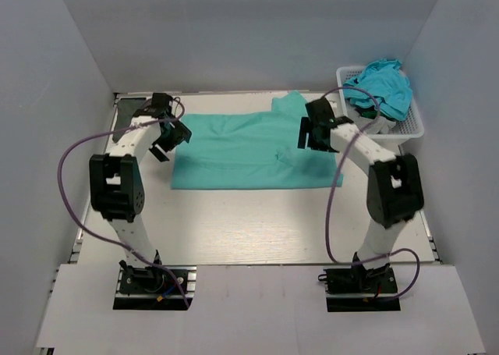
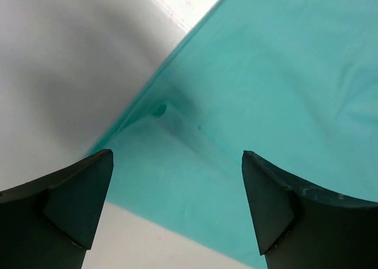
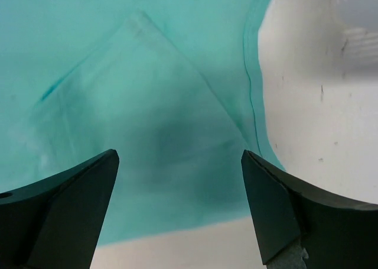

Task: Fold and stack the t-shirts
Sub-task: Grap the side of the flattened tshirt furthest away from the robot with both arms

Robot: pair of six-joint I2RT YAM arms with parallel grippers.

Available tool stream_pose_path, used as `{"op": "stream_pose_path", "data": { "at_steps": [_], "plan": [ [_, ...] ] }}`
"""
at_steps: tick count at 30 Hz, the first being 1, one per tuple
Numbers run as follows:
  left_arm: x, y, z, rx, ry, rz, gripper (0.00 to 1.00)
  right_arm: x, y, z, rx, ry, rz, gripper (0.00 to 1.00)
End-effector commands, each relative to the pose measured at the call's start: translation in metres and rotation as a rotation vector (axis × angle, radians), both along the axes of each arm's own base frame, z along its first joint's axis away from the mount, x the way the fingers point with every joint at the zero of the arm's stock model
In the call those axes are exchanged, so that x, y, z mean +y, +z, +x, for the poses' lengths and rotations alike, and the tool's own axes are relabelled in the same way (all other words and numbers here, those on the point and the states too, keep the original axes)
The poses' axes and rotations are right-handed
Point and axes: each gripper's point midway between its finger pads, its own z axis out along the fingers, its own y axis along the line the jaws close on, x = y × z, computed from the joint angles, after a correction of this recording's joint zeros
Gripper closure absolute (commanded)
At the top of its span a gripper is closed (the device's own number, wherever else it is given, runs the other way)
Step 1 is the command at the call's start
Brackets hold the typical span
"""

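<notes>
Top external view, near to far: arm bases at the near edge, bare table strip in front of them, then the teal-green t-shirt lying flat mid-table, then the white basket at the far right corner with a turquoise-blue t-shirt heaped in it. Teal shirt looks partly folded into a wide rectangle, long axis running left-right across the table, one sleeve poking out on the far side toward the right. Left gripper hangs over the shirt's left short edge, right gripper over its right end, so the cloth spans between them and each arm is nearer its own end. Both sets of fingers are spread wide with nothing held. Left wrist view confirms it: gap between the fingers, and below them the shirt's left edge, which looks slightly raised, with a small pucker. Right wrist view: same wide gap, a folded-in triangular flap and the hemmed right edge under it, bare table just beyond to the right. Judgement: mid-fold on a later shirt, a dark folded one already lying at the far left corner. The next move likely needs a pinch at each end and a fold across the short axis, so both grips should land on the edge layers, not only the top flap, or the fold skews.
</notes>
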Motion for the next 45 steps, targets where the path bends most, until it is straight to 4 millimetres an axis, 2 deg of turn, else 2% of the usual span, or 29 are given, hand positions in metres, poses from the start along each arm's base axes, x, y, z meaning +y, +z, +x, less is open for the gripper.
{"op": "stream_pose_path", "data": {
  "at_steps": [1, 5, 10, 14, 15, 16, 17, 18, 19, 20, 21, 22, 23, 24, 26, 28, 29, 30, 33, 34, 36, 38, 39, 40, 41, 42, 43, 44, 45],
  "plan": [
    [-0.014, 0.016, -0.019, -0.068, -0.039, -0.066, 0.0, 0.006, 0.031, -0.015, -0.144, 0.038, 0.11, 0.1],
    [-0.038, 0.004, -0.017, -0.115, -0.112, -0.166, 0.0, 0.006, 0.011, -0.029, -0.117, 0.073, 0.123, 0.1],
    [-0.043, -0.026, -0.021, -0.035, -0.128, -0.187, 0.0, 0.003, -0.024, -0.03, -0.015, 0.027, 0.095, 0.1],
    [-0.038, -0.059, -0.049, 0.086, -0.123, -0.168, 0.0, 0.004, -0.05, -0.054, 0.085, 0.014, 0.108, 0.1],
    [-0.034, -0.072, -0.067, 0.144, -0.114, -0.156, 0.0, 0.002, -0.052, -0.06, 0.094, 0.01, 0.11, 0.1],
    [-0.031, -0.077, -0.077, 0.17, -0.109, -0.146, 0.0, -0.005, -0.072, -0.084, 0.153, 0.005, 0.098, 0.1],
    [-0.028, -0.08, -0.086, 0.186, -0.103, -0.133, 0.0, -0.004, -0.068, -0.09, 0.143, 0.006, 0.116, 0.1],
    [-0.025, -0.092, -0.112, 0.247, -0.099, -0.13, 0.0, -0.001, -0.062, -0.096, 0.13, 0.006, 0.15, 0.1],
    [-0.021, -0.097, -0.139, 0.287, -0.093, -0.119, 0.0, -0.004, -0.068, -0.128, 0.178, 0.018, 0.176, 0.1],
    [-0.021, -0.088, -0.136, 0.254, -0.095, -0.121, 0.0, -0.008, -0.078, -0.139, 0.208, 0.01, 0.167, 0.1],
    [-0.018, -0.097, -0.166, 0.315, -0.091, -0.117, 0.0, 0.0, -0.07, -0.15, 0.206, 0.044, 0.211, 0.1],
    [-0.015, -0.095, -0.181, 0.33, -0.073, -0.111, 0.0, -0.006, -0.079, -0.181, 0.242, 0.056, 0.219, 0.1],
    [-0.013, -0.089, -0.199, 0.312, -0.074, -0.113, 0.0, -0.004, -0.079, -0.192, 0.25, 0.075, 0.236, 0.1],
    [-0.013, -0.084, -0.206, 0.299, -0.063, -0.117, 0.0, 0.004, -0.067, -0.207, 0.22, 0.101, 0.31, 0.1],
    [-0.012, -0.073, -0.214, 0.259, -0.057, -0.122, 0.0, 0.003, -0.067, -0.225, 0.234, 0.114, 0.322, 0.1],
    [-0.013, -0.049, -0.207, 0.151, -0.065, -0.13, 0.0, 0.004, -0.049, -0.229, 0.193, 0.141, 0.335, 0.1],
    [-0.015, -0.033, -0.192, 0.088, -0.069, -0.135, 0.0, 0.005, -0.042, -0.226, 0.175, 0.158, 0.334, 0.1],
    [-0.016, -0.021, -0.183, 0.045, -0.072, -0.138, 0.0, 0.018, -0.016, -0.213, 0.115, 0.2, 0.379, 0.1],
    [-0.008, 0.018, -0.146, -0.074, -0.072, -0.091, 0.0, 0.033, 0.026, -0.178, -0.015, 0.272, 0.394, 0.1],
    [-0.006, 0.035, -0.128, -0.123, -0.065, -0.077, 0.0, 0.034, 0.024, -0.159, -0.041, 0.271, 0.371, 0.1],
    [0.013, 0.034, -0.107, -0.112, -0.01, 0.012, 0.0, 0.041, 0.056, -0.12, -0.155, 0.271, 0.352, 0.1],
    [0.014, 0.047, -0.083, -0.12, 0.011, 0.02, 0.0, 0.036, 0.047, -0.081, -0.151, 0.206, 0.262, 0.1],
    [0.019, 0.028, -0.072, -0.063, 0.026, 0.038, 0.0, 0.044, 0.088, -0.051, -0.237, 0.197, 0.268, 0.1],
    [0.017, 0.037, -0.052, -0.088, 0.027, 0.036, 0.0, 0.036, 0.049, -0.035, -0.143, 0.153, 0.189, 0.1],
    [0.022, 0.032, -0.042, -0.07, 0.04, 0.038, 0.0, 0.036, 0.048, -0.027, -0.125, 0.145, 0.17, 0.1],
    [0.027, 0.028, -0.032, -0.059, 0.039, 0.046, 0.0, 0.034, 0.029, -0.014, -0.084, 0.135, 0.136, 0.1],
    [0.026, 0.018, -0.011, -0.043, 0.038, 0.047, 0.0, 0.047, 0.07, 0.021, -0.185, 0.15, 0.161, 0.1],
    [0.032, 0.012, -0.001, -0.033, 0.042, 0.061, 0.0, 0.049, 0.05, 0.029, -0.127, 0.167, 0.143, 0.1],
    [0.032, 0.006, 0.008, -0.023, 0.028, 0.068, 0.0, 0.056, 0.049, 0.053, -0.134, 0.172, 0.148, 0.1]
  ]
}}
